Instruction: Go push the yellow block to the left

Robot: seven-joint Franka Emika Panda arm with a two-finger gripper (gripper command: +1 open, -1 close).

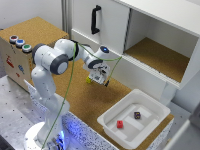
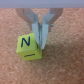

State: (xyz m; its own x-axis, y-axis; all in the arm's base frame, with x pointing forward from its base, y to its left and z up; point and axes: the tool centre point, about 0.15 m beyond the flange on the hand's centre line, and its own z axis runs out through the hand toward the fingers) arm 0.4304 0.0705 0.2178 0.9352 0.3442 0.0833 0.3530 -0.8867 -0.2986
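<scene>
The yellow block (image 1: pixel 89 79) is a small bright yellow cube on the cork tabletop, just to the exterior view's left of my gripper (image 1: pixel 102 78). In the wrist view the yellow block (image 2: pixel 29 47) shows a dark letter N on its upper face. My gripper (image 2: pixel 39 39) is low over the table, with its fingers nearly together and nothing between them. The nearer fingertip (image 2: pixel 43 42) is right against the block's side edge.
A white tray (image 1: pixel 150 106) at the exterior view's right front holds a red cube (image 1: pixel 120 124) and a dark brown cube (image 1: pixel 137 115). A white cabinet with a black handle (image 1: pixel 95 19) and an open shelf (image 1: pixel 160 55) stands behind. A wooden box with coloured buttons (image 1: pixel 20 43) stands at the left.
</scene>
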